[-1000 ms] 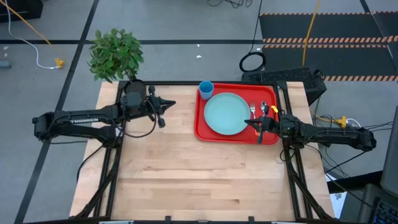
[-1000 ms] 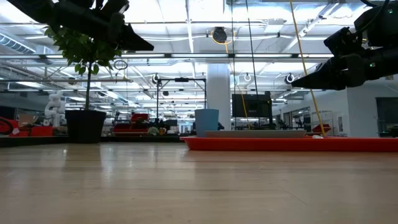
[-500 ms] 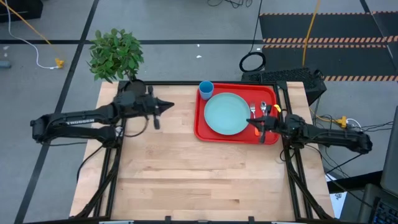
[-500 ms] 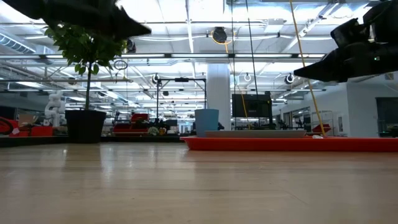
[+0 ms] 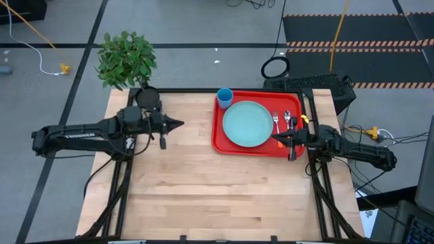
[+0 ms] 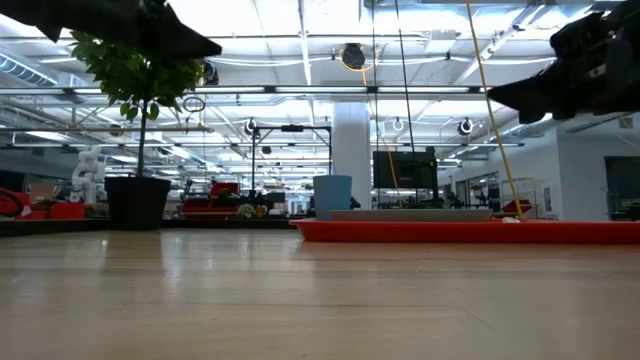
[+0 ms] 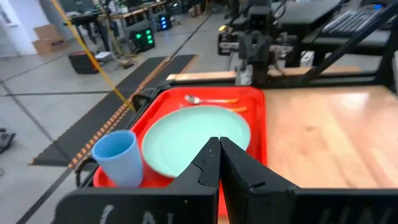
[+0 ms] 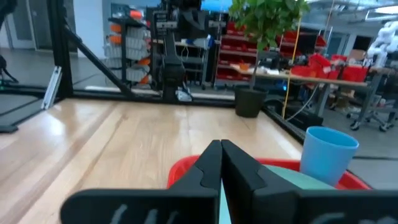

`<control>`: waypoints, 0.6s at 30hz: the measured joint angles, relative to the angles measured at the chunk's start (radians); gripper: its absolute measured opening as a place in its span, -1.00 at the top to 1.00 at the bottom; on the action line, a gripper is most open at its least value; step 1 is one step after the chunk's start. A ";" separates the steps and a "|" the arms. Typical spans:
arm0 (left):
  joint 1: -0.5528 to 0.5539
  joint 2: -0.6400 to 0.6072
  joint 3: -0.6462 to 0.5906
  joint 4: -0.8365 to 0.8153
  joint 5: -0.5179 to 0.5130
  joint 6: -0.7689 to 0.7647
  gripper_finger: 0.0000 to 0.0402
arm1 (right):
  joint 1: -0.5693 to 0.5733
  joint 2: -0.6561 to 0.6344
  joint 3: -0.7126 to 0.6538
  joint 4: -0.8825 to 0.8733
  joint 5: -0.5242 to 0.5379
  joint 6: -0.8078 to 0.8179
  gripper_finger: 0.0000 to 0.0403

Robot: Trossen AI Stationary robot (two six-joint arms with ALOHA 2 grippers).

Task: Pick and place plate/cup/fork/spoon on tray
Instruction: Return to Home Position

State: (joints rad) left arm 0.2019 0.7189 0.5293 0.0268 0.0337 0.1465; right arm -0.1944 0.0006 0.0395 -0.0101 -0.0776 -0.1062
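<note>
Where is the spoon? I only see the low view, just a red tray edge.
Observer: The spoon lies on the red tray, right of the plate.
Operator: Is the fork there too?
Observer: Yes, the fork lies between the plate and the spoon.
Operator: Are the robot's fingers holding anything?
Observer: No. The left gripper and the right gripper are both shut and empty.
Operator: Where's the blue cup?
Observer: The cup stands upright in the tray's far-left corner.

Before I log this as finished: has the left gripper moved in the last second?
Yes. In the high view the left gripper has moved a little, mainly toward the table's near edge.
</note>
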 joint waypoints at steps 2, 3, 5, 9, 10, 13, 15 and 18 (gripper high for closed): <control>-0.003 0.000 -0.025 0.027 -0.024 0.002 0.97 | 0.001 0.004 0.000 -0.006 -0.001 0.000 1.00; -0.003 0.000 -0.038 0.050 -0.033 0.001 0.96 | 0.004 0.004 0.000 -0.007 -0.001 -0.004 1.00; 0.000 -0.002 -0.054 0.068 -0.035 0.000 0.95 | 0.011 0.002 0.000 -0.009 0.000 -0.015 1.00; -0.001 -0.002 -0.061 0.074 -0.035 -0.002 0.98 | 0.013 0.002 0.000 -0.016 0.017 -0.022 1.00; -0.002 -0.002 -0.061 0.071 -0.035 -0.002 0.98 | 0.013 0.002 0.000 -0.018 0.025 -0.021 1.00; -0.007 -0.002 -0.061 0.073 -0.035 0.004 0.98 | 0.013 0.002 0.000 -0.019 0.025 -0.015 1.00; -0.008 -0.002 -0.061 0.074 -0.035 0.017 0.99 | 0.013 0.003 0.000 -0.020 0.025 -0.015 1.00; -0.006 -0.002 -0.061 0.074 -0.035 0.029 0.98 | 0.013 0.002 0.000 -0.022 0.024 -0.008 1.00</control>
State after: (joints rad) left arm 0.1961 0.7170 0.4684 0.1013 -0.0017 0.1758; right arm -0.1810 0.0029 0.0391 -0.0322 -0.0536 -0.1139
